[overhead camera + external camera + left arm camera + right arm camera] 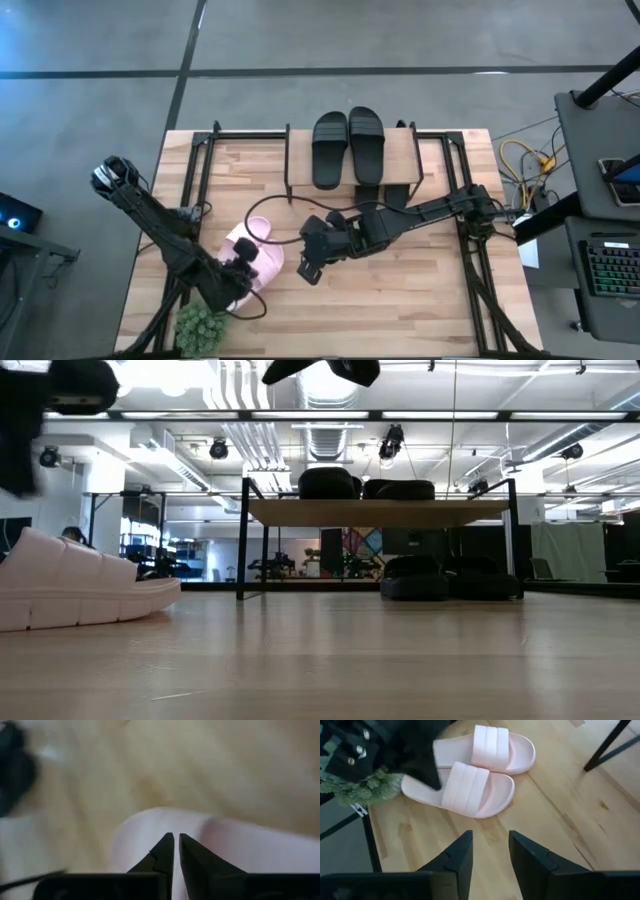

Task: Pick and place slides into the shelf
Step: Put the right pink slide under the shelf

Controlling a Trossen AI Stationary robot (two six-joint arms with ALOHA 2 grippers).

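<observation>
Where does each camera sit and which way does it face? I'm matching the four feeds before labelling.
High: above the table, looking straight down; both arms, shelf.
Low: at tabletop height, looking level across; an arm's edge at top.
Left wrist: on the left arm, left gripper shut over a pink slide.
Right wrist: on the right arm, right gripper open, empty.
Shared: high and right wrist both show the pink slides, plant.
</observation>
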